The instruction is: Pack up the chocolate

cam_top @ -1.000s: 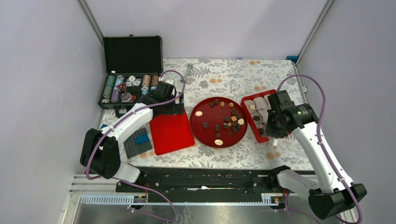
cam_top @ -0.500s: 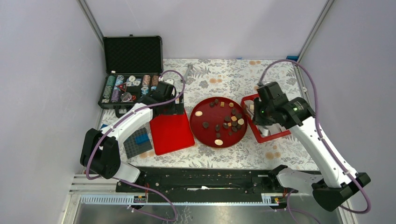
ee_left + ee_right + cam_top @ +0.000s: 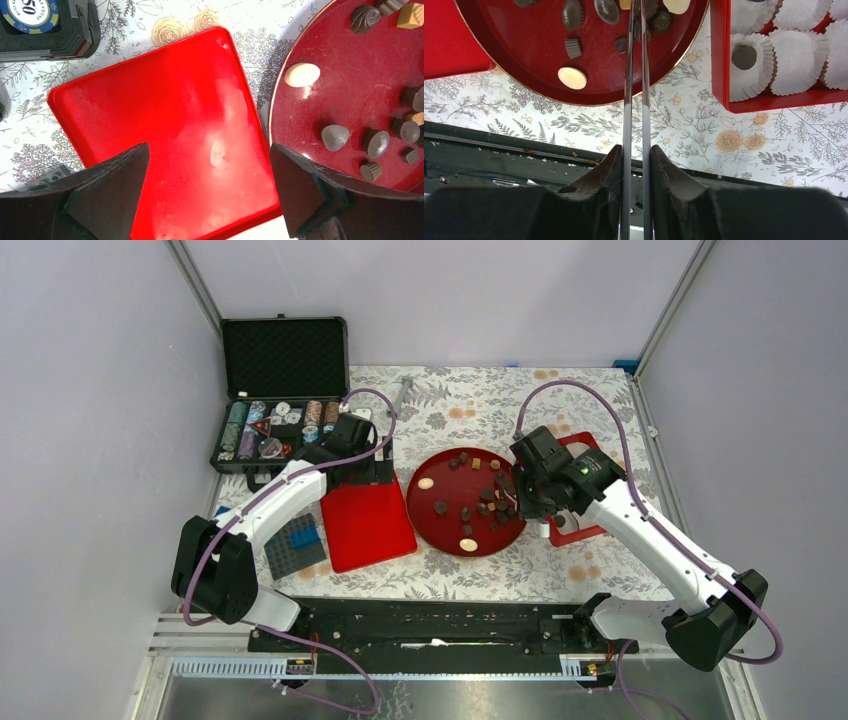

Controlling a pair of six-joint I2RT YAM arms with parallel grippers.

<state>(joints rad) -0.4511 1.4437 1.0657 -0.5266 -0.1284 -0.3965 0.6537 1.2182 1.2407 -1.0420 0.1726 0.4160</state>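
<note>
Several small chocolates (image 3: 490,502), mostly dark brown with a few tan and cream, lie on a round red plate (image 3: 440,530). My right gripper (image 3: 532,502) is shut on metal tweezers (image 3: 636,75); their tips reach over the chocolates at the plate's right side (image 3: 659,20). A red box (image 3: 720,60) with white paper cups (image 3: 796,60) stands right of the plate; some cups hold a dark chocolate (image 3: 744,56). My left gripper (image 3: 210,160) is open and empty above a flat red lid (image 3: 165,125), left of the plate (image 3: 350,100).
An open black case of poker chips (image 3: 280,420) stands at the back left. A blue and dark grey studded brick plate (image 3: 295,543) lies left of the red lid (image 3: 367,525). A black rail (image 3: 430,625) runs along the near edge.
My right arm has swung left with the tweezers, from over the red box to over the plate's right side. The left arm has not moved.
</note>
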